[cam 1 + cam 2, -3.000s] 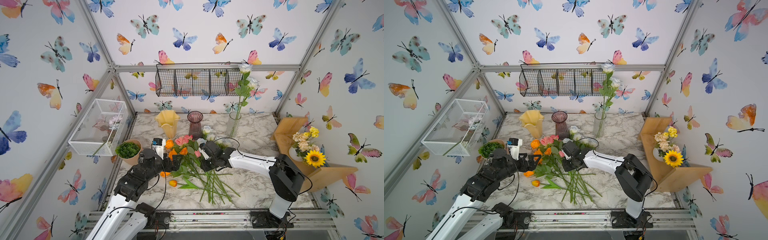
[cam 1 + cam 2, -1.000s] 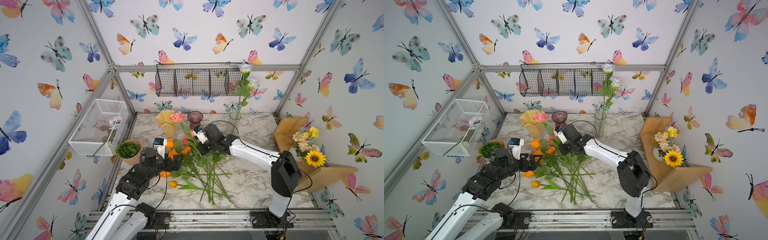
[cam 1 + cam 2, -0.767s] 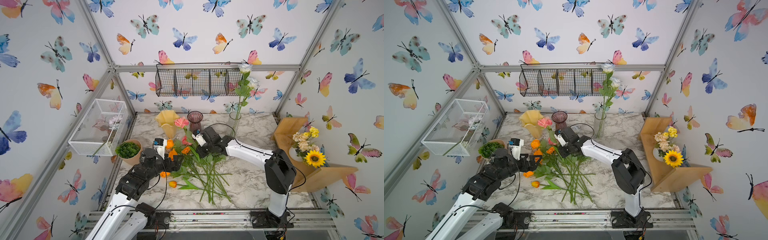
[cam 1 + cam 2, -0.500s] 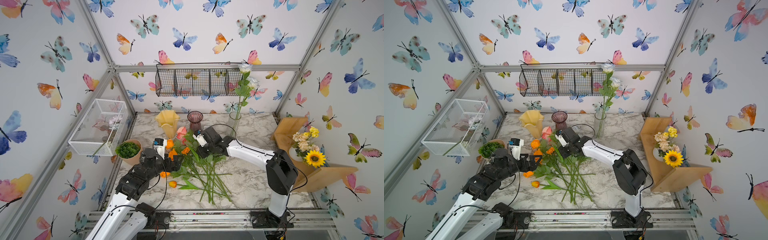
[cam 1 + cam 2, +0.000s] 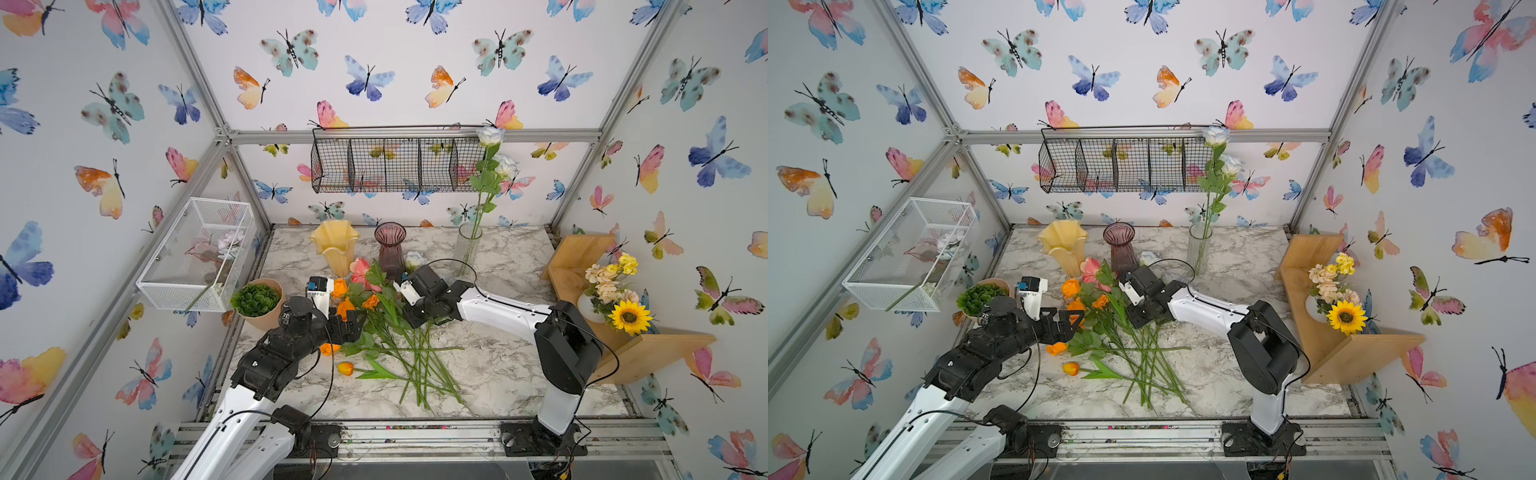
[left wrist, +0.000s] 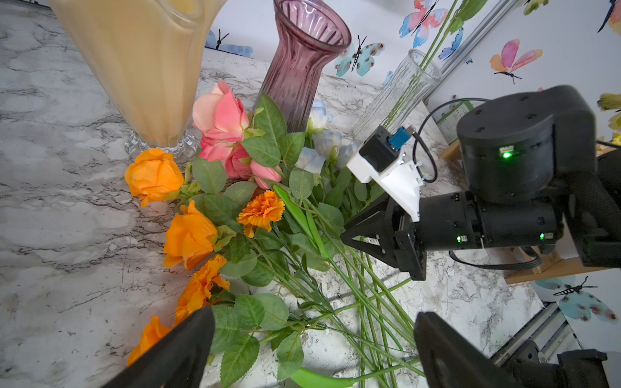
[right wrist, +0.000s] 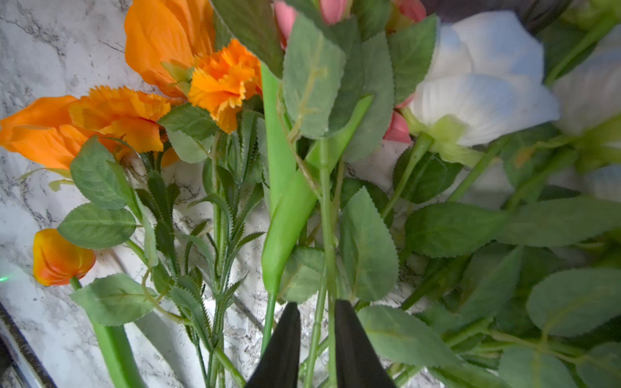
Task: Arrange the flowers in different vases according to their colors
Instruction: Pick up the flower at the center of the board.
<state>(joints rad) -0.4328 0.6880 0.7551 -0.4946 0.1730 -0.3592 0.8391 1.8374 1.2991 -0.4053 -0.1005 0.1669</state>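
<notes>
Stem (image 7: 325, 218) (green) lies between right tool's (image 7: 316, 302) jaws.

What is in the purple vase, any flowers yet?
Empty. The purple vase stands upright in both top views with no stems in its mouth; the pink rose is outside it, near its base.

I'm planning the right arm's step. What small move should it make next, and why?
Probably close the right hand firmly on the stem between its fingers and lift: the pink rose rests beside the empty purple vase, not in it.
</notes>
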